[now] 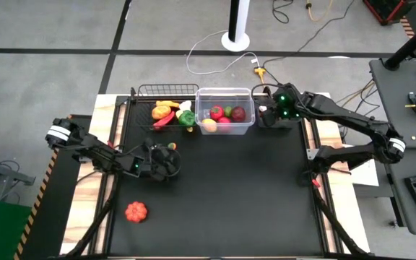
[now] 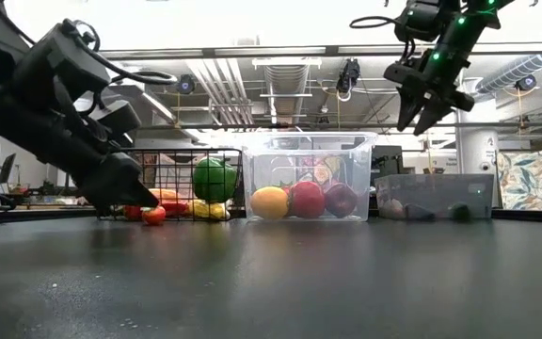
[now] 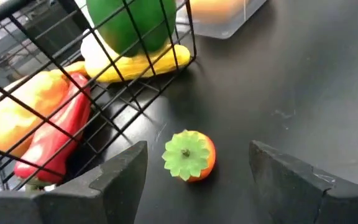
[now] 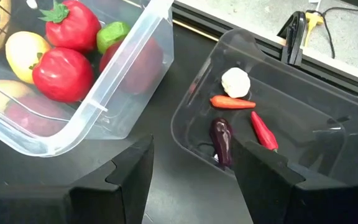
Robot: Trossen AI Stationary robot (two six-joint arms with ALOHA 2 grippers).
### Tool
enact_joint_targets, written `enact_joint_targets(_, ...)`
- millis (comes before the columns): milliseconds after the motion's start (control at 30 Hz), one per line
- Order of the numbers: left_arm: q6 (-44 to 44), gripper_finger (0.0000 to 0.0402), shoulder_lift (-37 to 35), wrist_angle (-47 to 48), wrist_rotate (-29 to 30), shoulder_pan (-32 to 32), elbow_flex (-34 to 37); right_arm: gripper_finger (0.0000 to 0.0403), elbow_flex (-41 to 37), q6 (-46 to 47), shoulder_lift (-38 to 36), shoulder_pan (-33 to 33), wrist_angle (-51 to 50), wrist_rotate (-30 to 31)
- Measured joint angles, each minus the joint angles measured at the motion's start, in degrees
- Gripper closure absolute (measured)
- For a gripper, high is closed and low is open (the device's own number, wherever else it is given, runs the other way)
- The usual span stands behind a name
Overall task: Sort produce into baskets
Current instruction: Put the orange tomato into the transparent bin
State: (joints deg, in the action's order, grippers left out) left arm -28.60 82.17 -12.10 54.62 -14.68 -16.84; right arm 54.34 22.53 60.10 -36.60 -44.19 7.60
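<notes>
While the left gripper [image 3: 197, 171] sits low over the black table [image 1: 230, 195], just in front of the wire basket [image 1: 166, 108], we see its jaws open with a small orange fruit [image 3: 189, 155] between them — green leafy top facing up, nothing touching it. That fruit lies on the table just outside the basket's front corner. Inside the wire basket we count a green pepper [image 3: 131, 25], a yellow corn [image 3: 145, 62], a red chilli [image 3: 55, 134] and an orange piece [image 3: 20, 112] beside the chilli.

Right gripper [image 4: 191, 168] hangs above the dark tray [image 4: 303, 124] at the table's far right corner, jaws open and empty. In the tray: a white garlic [image 4: 235, 82], a small carrot [image 4: 232, 102], a dark eggplant [image 4: 221, 140] and a red chilli [image 4: 263, 132].

Between basket and tray stands the clear bin [image 1: 224, 112], holding red tomatoes [image 4: 62, 73], a yellow fruit [image 4: 20, 53] and a green piece [image 4: 112, 34].

One orange pumpkin [image 1: 136, 211] sits alone on the table near the front left — well apart from all three containers.
</notes>
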Motion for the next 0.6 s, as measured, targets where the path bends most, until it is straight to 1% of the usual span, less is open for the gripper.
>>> enact_joint_targets(167, 4.5, 0.0141, 0.0, -8.7, 0.1, 1.3, 2.8, 0.02, -0.1, 0.0, 0.0, 0.0, 0.0, 0.0)
enact_joint_targets(367, 5.0, 0.0141, 0.1, -9.6, -0.2, 2.3, 3.3, 0.02, -0.1, 0.0, 0.0, 0.0, 0.0, 0.0)
enact_joint_targets(433, 5.2, 0.0141, 0.3, -10.0, -1.2, 2.4, 3.4, 0.02, -0.1, 0.0, 0.0, 0.0, 0.0, 0.0)
enact_joint_targets(600, 5.4, 0.0141, 2.0, -12.5, -2.1, 2.4, 3.4, 0.02, -0.1, 0.0, 0.0, 0.0, 0.1, 0.0)
